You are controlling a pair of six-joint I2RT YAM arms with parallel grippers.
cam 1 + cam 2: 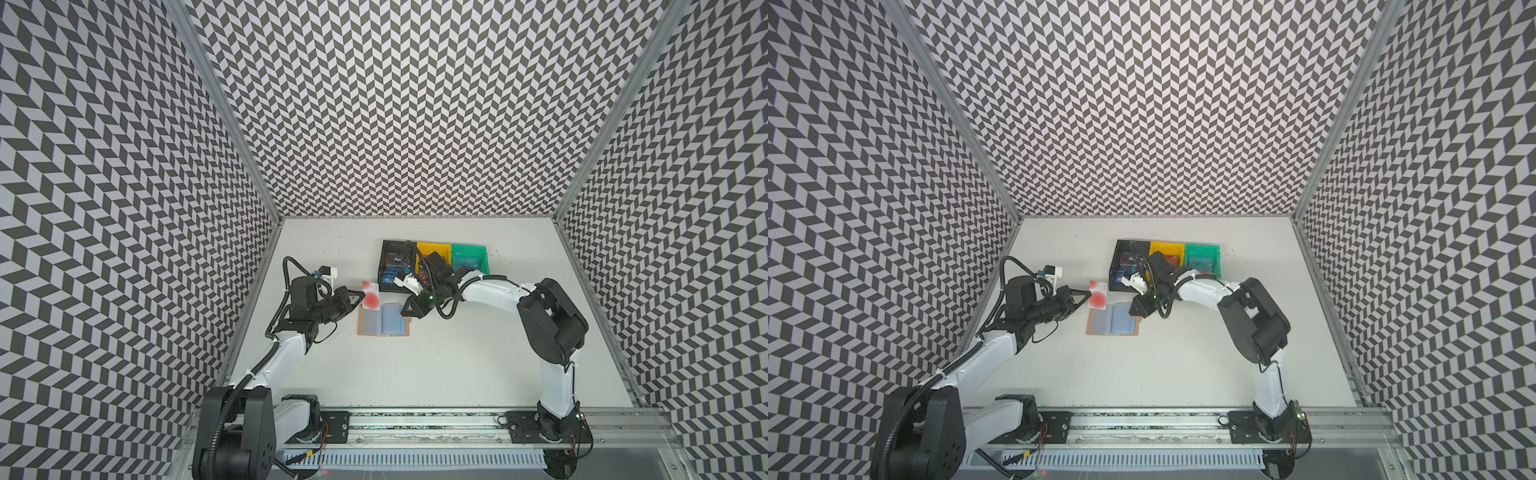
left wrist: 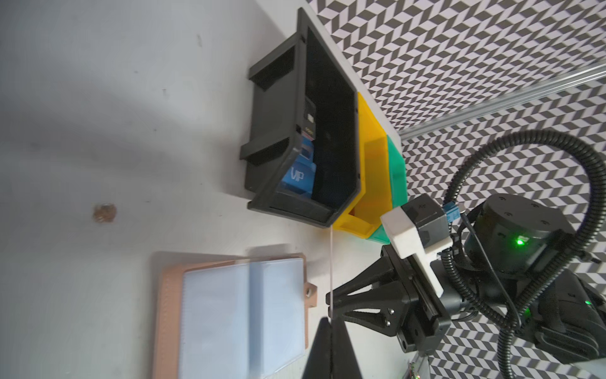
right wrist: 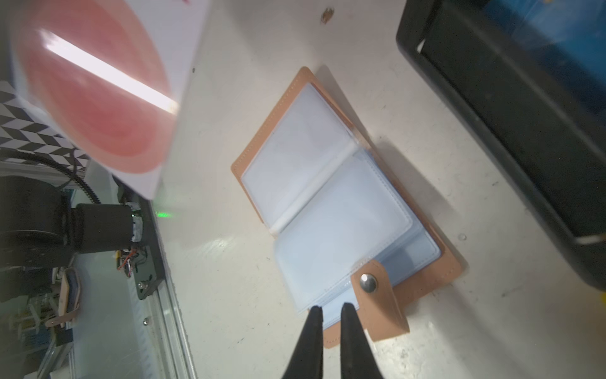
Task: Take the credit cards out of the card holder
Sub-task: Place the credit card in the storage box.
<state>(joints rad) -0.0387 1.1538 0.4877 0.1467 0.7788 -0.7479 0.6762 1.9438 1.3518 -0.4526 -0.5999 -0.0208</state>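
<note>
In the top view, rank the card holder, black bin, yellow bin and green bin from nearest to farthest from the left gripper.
1. card holder, right beside the left gripper
2. black bin, behind the holder
3. yellow bin, middle of the row
4. green bin, row's far end

Right wrist view: red-circle card (image 3: 95,88) blurred, cropped by frame edge. Left wrist view: card holder (image 2: 236,315) partly cropped by frame edge. In a top view: contents of yellow bin (image 1: 434,246), green bin (image 1: 469,248) too small to tell.
</note>
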